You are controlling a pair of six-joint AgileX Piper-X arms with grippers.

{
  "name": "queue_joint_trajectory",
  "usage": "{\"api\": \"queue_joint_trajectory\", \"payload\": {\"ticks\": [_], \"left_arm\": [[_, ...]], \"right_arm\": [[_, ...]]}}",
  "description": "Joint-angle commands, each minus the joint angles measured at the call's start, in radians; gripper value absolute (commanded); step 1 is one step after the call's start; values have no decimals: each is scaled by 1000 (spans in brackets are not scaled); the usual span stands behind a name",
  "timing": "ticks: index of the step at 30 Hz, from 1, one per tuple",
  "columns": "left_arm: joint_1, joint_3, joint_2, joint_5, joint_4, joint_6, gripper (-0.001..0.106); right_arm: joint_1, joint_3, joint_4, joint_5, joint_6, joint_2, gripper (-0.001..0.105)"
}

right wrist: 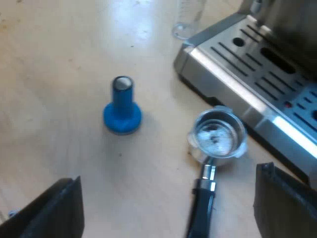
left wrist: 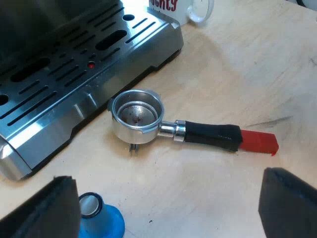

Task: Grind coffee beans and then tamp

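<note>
The metal holder (left wrist: 137, 116) lies loose on the wooden table beside the espresso machine's drip tray (left wrist: 74, 69), its basket bare and its dark handle ending in red (left wrist: 257, 141). A blue tamper (left wrist: 99, 220) stands on the table close by. My left gripper (left wrist: 166, 210) hangs open above the table near the holder, one finger (left wrist: 44, 210) by the tamper. From the right wrist the holder (right wrist: 218, 136) and blue tamper (right wrist: 122, 106) sit on the table a short way apart, and my right gripper (right wrist: 166, 213) is open above the holder's handle (right wrist: 202, 208).
A white mug (left wrist: 190, 9) with red lettering stands by the machine's corner. A measuring glass (right wrist: 187, 20) stands on the table near the drip tray's (right wrist: 257, 74) other corner. Bare wood lies around the tamper.
</note>
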Motion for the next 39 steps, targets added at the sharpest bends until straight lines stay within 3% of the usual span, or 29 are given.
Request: {"api": "queue_joint_trajectory", "payload": {"ticks": [1,4,8,11,15,19,27,32,36,39], "left_arm": [[-5,6,-7,-15,-4,3,79],[-5,27,-7,-46,-6,3,79],[-5,41,-7,-89,-34,-5,79],[-5,41,-7,-118,-32,-17,79],[-5,72,-3,-118,-43,-17,79],[5,116,-4,-122,-139,-17,79],[82,182,-3,-120,-205,-17,79],[144,233,-1,0,-258,-17,79],[149,232,-1,41,-259,-17,79],[149,232,8,114,-259,-26,79]], "right_arm": [[-41,-11,-6,16,-9,-8,72],[-78,-8,-22,-4,-9,-6,72],[-120,-8,-36,-121,-9,12,72],[-135,2,-78,-121,-16,34,72],[-135,46,-178,-142,-18,56,72],[-135,93,-262,-166,-18,76,72],[-135,135,-327,-166,-18,79,72],[-135,135,-327,-166,-18,78,72],[-135,135,-327,-166,-18,78,72],[-135,135,-327,-166,-18,78,72]]}}
